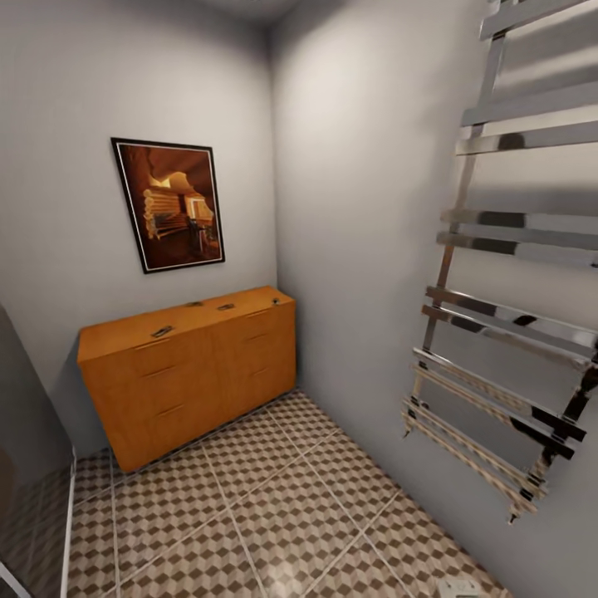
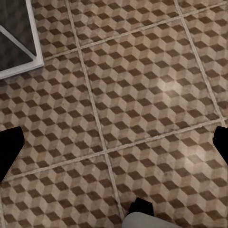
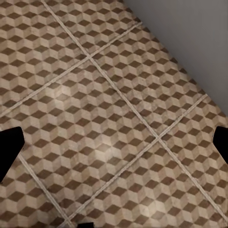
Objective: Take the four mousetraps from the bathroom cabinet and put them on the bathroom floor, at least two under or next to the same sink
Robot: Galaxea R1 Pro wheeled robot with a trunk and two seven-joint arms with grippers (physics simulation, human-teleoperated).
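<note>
The orange-brown cabinet [image 1: 191, 374] stands against the far wall in the head view. Several small dark mousetraps lie on its flat top: one near the left front edge [image 1: 162, 331], two mid-top [image 1: 195, 304] [image 1: 226, 306], one by the right end [image 1: 274, 301]. The cube-patterned bathroom floor [image 1: 274, 507] stretches from the cabinet toward me. My left gripper [image 2: 114, 147] hangs open over bare tiles [image 2: 142, 95], its dark fingertips [image 2: 9, 149] far apart. My right gripper [image 3: 114, 147] is also open above the tiles [image 3: 104, 142], holding nothing. The bathroom sink is out of view.
A chrome towel rail [image 1: 507, 332] juts from the right wall. A framed picture [image 1: 170, 203] hangs above the cabinet. A white-edged glass panel [image 1: 66, 515] borders the floor at the left, its corner [image 2: 19, 47] near my left gripper. A grey wall [image 3: 190, 28] runs beside my right gripper.
</note>
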